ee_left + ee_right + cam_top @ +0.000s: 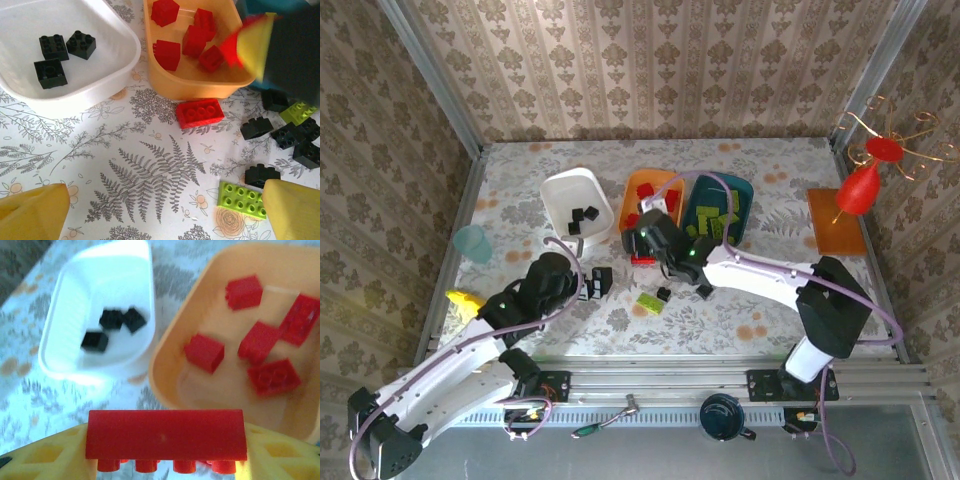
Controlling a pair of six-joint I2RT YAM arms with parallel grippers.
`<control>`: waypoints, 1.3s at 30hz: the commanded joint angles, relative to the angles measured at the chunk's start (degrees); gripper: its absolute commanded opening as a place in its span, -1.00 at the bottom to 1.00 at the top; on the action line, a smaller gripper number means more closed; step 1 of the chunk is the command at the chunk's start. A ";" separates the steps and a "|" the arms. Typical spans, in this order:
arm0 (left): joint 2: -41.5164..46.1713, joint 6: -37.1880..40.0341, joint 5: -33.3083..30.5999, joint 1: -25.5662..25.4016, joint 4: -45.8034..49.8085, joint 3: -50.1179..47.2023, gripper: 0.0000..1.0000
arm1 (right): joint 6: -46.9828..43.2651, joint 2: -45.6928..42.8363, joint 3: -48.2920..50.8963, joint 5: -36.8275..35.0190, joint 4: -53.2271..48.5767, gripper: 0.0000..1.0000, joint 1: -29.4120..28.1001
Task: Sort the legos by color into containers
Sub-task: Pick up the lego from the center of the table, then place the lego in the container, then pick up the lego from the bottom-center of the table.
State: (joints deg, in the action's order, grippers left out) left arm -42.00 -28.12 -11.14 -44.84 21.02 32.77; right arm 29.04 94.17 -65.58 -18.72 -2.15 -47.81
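Right gripper (pixel 165 462): yellow fingers (pixel 285 457) clamped on a long red plastic brick (pixel 165 437).
Just beyond it: shallow orange plastic tub (pixel 167 372) holding five red bricks (pixel 202 352).
Left of that: white plastic tub (pixel 60 335) with three black cubes (pixel 95 340).
Left gripper (pixel 160 215): jaws spread wide, nothing between them.
Ahead of it: loose red brick (pixel 200 113) just short of the orange tub.
By its right finger: lime-green flat brick (pixel 241 200), with scattered black bricks (pixel 256 128) beyond.
Farthest right: dark teal tub (pixel 744 193) with green bricks inside.

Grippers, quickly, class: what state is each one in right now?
Left gripper: open, empty.
Right gripper: shut on a red lego.
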 commanded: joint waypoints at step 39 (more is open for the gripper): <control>-25.31 -1.19 -4.49 -10.25 -16.75 3.17 0.91 | 0.12 -15.89 17.92 11.89 -12.87 0.75 2.62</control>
State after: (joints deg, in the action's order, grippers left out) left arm -69.69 -29.39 -12.67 -54.70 5.32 34.94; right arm 29.76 78.89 -50.33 -9.76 -11.29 -43.24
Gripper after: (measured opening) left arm 0.955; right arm 0.880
